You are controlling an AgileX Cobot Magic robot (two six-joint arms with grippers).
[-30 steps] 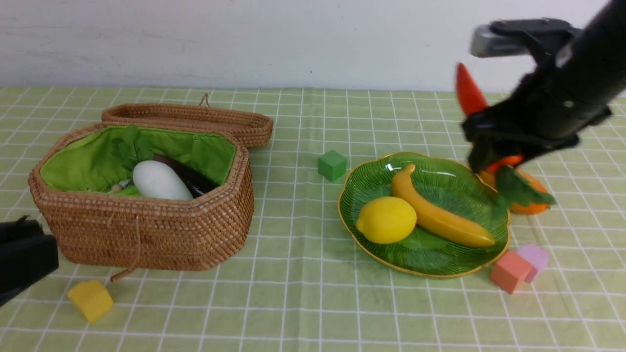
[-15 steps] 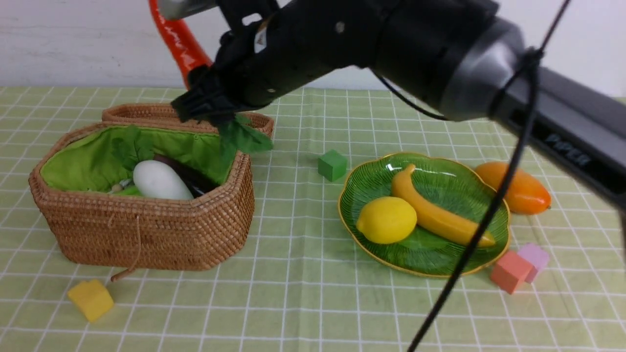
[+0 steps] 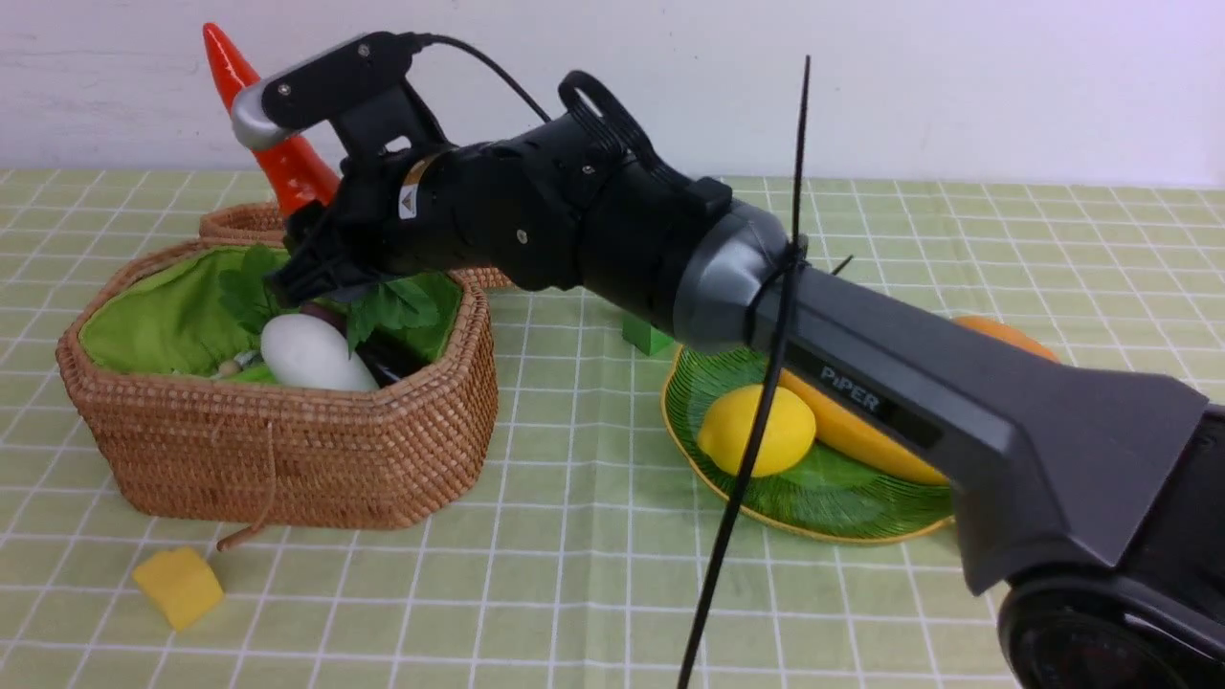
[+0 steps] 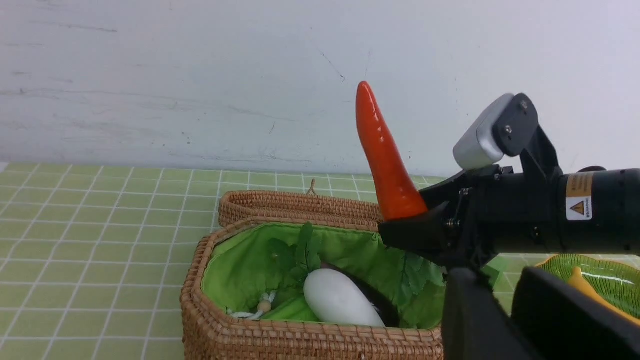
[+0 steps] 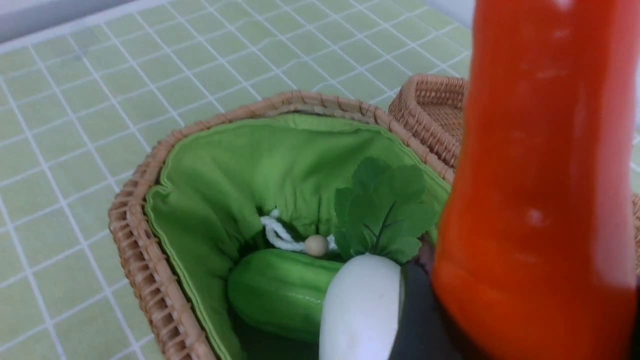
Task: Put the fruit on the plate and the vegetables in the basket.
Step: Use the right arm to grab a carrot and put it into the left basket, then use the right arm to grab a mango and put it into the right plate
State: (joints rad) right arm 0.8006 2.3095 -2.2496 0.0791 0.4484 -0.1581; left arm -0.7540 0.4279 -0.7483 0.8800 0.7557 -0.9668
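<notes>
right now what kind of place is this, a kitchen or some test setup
Most likely a robot test table, not a kitchen: a pale green checked tablecloth against a bare white wall, glossy toy food in a brown woven wicker basket, and a yellow foam block.

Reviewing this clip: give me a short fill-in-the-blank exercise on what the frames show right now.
1. The right gripper holds the carrot with its pointed tip facing ____.
2. The carrot hangs over the open ____.
3. On the plate, beside the banana, lies a yellow ____.
4. The mango rests on the ____, to the right of the plate.

Missing words: up; basket; lemon; tablecloth
</notes>
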